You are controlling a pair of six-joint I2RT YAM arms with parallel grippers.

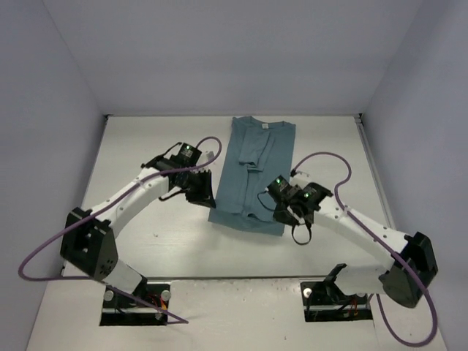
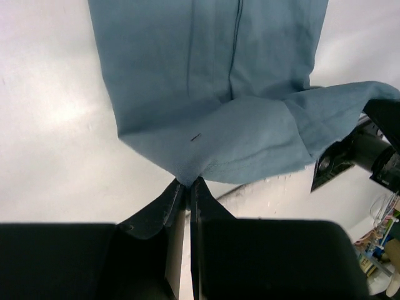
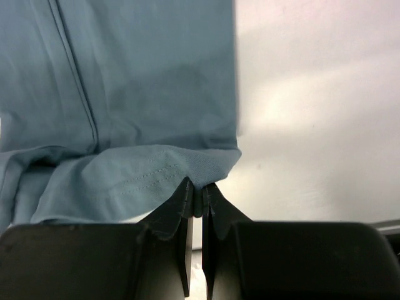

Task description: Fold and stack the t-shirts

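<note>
The left gripper and right gripper each pinch a hem corner of the t-shirt (lying as a narrow strip); the next move probably needs both to carry it evenly toward the collar.

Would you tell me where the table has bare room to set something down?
Bare table lies far left, between shirt and wall, and likewise far right. Crowded at its near end, where left hand and right hand pinch it.
</note>
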